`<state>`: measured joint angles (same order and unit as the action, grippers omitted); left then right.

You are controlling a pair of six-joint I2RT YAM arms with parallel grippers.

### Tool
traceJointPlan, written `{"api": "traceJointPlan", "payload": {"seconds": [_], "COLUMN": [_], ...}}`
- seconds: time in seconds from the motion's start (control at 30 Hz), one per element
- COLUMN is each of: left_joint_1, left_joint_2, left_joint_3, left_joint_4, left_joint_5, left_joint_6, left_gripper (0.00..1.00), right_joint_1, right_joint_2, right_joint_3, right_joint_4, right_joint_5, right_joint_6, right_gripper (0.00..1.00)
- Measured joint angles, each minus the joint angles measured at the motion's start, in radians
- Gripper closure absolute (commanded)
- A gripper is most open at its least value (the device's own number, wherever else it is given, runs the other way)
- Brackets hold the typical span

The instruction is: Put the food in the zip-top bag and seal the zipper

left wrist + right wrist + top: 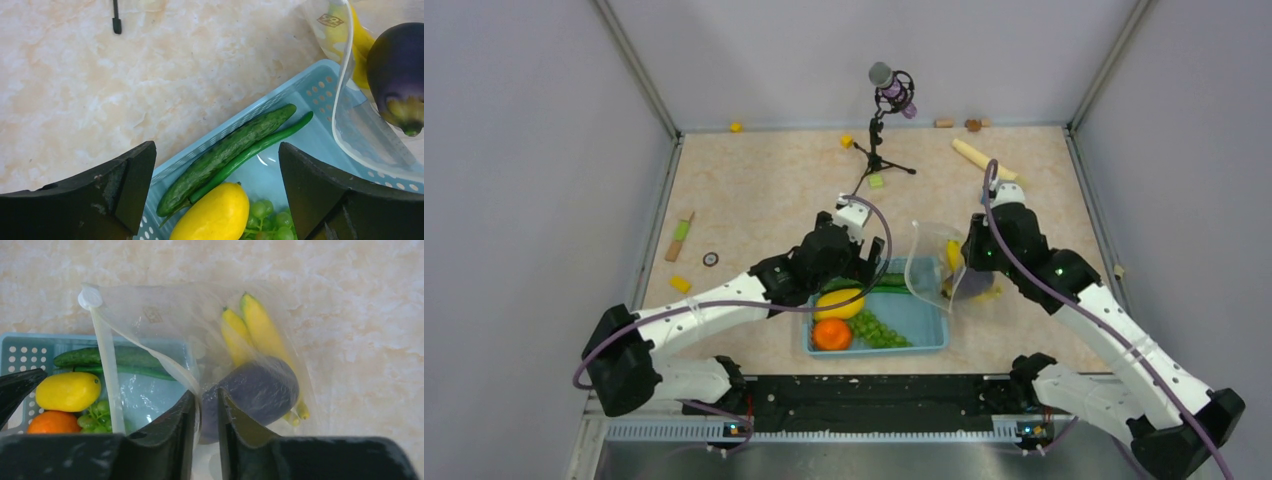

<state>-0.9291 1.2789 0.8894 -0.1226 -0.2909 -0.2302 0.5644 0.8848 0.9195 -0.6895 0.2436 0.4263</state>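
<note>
— Clear zip-top bag (150,315), where is it?
— Right claw (206,400) is nearly closed, pinching its mouth edge. Zipper (107,365) runs just left of the claw, mouth open. Banana (260,325) and eggplant (260,390) sit inside, just ahead.
— Left side?
— Left claw (215,150) is spread wide and I'm holding nothing. Cucumber (230,150) is under the gap, with the yellow oval fruit (212,217) and grapes (270,220) nearer the wrist, all in the blue basket (300,85).

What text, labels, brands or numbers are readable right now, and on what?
No legible text in any view.
Small brownish printed logo on the clear soft plastic zip-top bag: too blurred to read; even fainter in the right wrist view.
</note>
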Motion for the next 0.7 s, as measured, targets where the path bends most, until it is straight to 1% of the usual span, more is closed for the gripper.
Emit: {"api": "traceJointPlan", "payload": {"seconds": [0.07,0.17,0.27,0.33,0.4,0.43,0.57,0.6,0.63,0.7], "left_joint_1": [0.000,0.000,0.000,0.001,0.001,0.002,0.004,0.004,0.005,0.005], "left_joint_2": [-0.039,-0.090,-0.120,-0.135,-0.148,-0.158,-0.190,-0.196,-0.200,-0.206], "left_joint_3": [-0.027,-0.060,-0.086,-0.106,-0.124,-0.135,-0.166,-0.169,-0.171,-0.171], "left_joint_4": [0.011,0.022,0.035,0.041,0.042,0.045,0.051,0.051,0.052,0.052], "left_joint_5": [-0.017,-0.040,-0.071,-0.083,-0.090,-0.092,-0.093,-0.094,-0.095,-0.095], "left_joint_6": [-0.004,-0.006,-0.008,-0.008,-0.008,-0.008,-0.008,-0.008,-0.009,-0.013], "left_gripper": [0.03,0.03,0.03,0.03,0.03,0.03,0.03,0.03,0.03,0.03], "right_joint_1": [0.000,0.000,0.000,0.000,0.008,0.013,0.048,0.052,0.055,0.055], "right_joint_2": [0.030,0.076,0.105,0.123,0.136,0.141,0.177,0.184,0.190,0.194], "right_joint_3": [0.029,0.063,0.084,0.102,0.118,0.124,0.153,0.157,0.158,0.159], "right_joint_4": [-0.032,-0.066,-0.083,-0.087,-0.089,-0.092,-0.118,-0.123,-0.126,-0.131], "right_joint_5": [0.010,0.024,0.022,0.016,0.012,0.011,0.015,0.019,0.027,0.041], "right_joint_6": [0.002,0.009,0.015,0.022,0.028,0.030,0.024,0.019,0.019,0.011], "right_gripper": [0.60,0.53,0.52,0.54,0.59,0.63,0.90,0.98,1.00,1.00]}}
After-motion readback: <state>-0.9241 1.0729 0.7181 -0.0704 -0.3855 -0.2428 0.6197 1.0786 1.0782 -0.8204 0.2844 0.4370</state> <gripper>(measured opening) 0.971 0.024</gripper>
